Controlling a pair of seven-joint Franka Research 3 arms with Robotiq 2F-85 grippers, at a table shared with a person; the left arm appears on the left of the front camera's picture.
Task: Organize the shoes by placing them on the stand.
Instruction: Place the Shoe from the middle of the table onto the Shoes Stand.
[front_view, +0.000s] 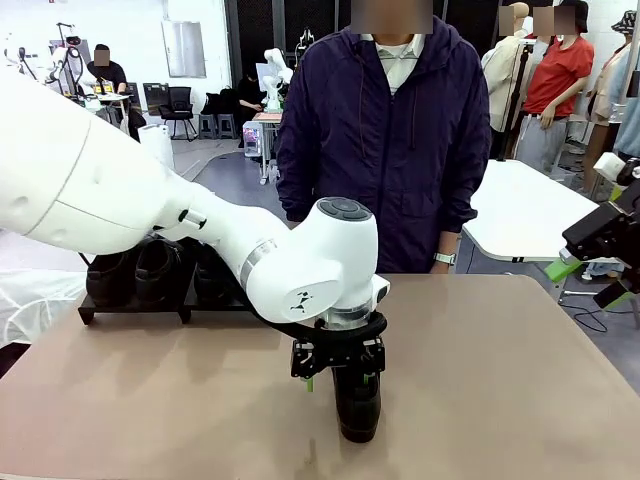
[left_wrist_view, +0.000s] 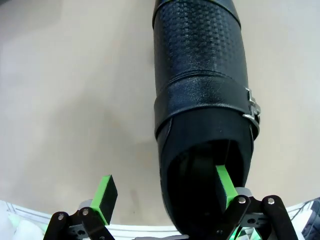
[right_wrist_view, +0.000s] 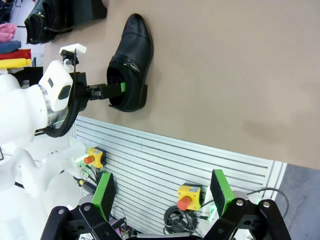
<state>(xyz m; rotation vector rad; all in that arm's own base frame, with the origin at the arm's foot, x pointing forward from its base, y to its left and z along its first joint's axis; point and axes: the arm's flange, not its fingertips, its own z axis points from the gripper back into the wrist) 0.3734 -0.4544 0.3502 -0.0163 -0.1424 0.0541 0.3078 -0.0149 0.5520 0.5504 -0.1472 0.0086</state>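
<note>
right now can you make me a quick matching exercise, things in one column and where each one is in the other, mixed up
Things:
1. lone shoe
2. stand
3. left claw
4. right claw

Places:
A. far left of the table, shoes on it
B. raised off the table's right edge, open
C. near the table's front, toe away from the robot
D. open, one finger inside the shoe's opening

Pairs: 1-C, 2-A, 3-D, 4-B

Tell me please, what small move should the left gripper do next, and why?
Probably close the left gripper. Its jaws stand open astride the side wall of the shoe on the table: one finger inside the opening, one outside. Nothing is gripped yet.
</note>
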